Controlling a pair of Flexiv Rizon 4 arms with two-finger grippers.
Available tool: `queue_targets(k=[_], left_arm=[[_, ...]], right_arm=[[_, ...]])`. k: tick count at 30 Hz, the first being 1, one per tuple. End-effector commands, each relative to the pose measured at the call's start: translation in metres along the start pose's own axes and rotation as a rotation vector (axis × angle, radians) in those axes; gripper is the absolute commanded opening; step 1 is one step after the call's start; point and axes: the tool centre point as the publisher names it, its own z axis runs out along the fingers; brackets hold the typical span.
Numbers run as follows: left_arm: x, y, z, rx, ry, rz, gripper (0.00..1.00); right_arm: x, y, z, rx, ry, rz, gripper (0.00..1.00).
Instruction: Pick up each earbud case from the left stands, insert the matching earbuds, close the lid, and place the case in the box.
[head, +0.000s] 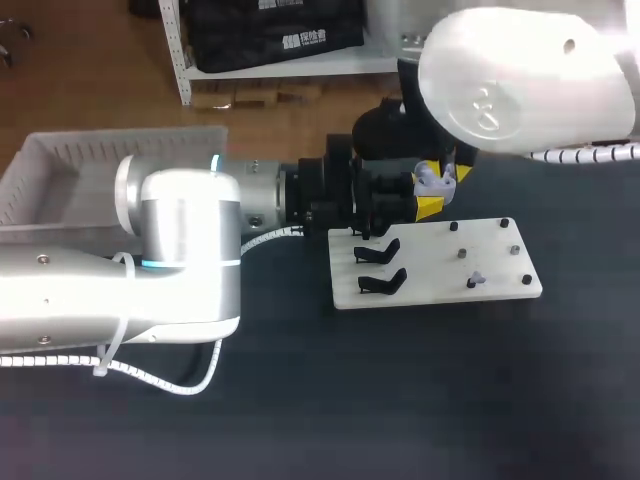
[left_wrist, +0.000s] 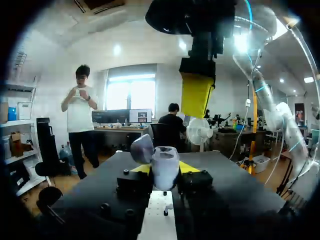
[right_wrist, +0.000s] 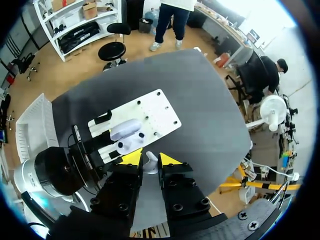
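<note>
An open lavender-white earbud case (left_wrist: 164, 169) sits upright between the yellow tips of my left gripper (left_wrist: 165, 171), which is shut on it, lid (left_wrist: 142, 148) tilted back. In the head view the case (head: 436, 179) hangs just behind the white stand board (head: 430, 265), held by the left gripper (head: 425, 190). My right gripper (right_wrist: 150, 159) hovers directly over the case (right_wrist: 125, 134) and is shut on a small white earbud (right_wrist: 150, 165). One of its yellow fingers (left_wrist: 196, 95) hangs above the case. Another earbud (head: 475, 280) rests on a peg of the board.
Two empty black stands (head: 380, 250) (head: 384, 282) are on the board's left part, several dark pegs on its right. A grey box (head: 60, 180) stands at the table's far left, behind my left arm. Dark table surface lies in front of the board.
</note>
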Motion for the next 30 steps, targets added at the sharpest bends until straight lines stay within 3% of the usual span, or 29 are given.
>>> queue_targets(k=[1,30], left_arm=[[0.002,-0.001,0.0,-0.006,-0.008,0.004,0.0],[0.002,-0.001,0.0,-0.006,-0.008,0.004,0.0]], right_arm=[[0.0,0.003,0.01,-0.004,-0.007,-0.001,0.0],[-0.01,0.011,0.029,-0.017,0.015,-0.005,0.0]])
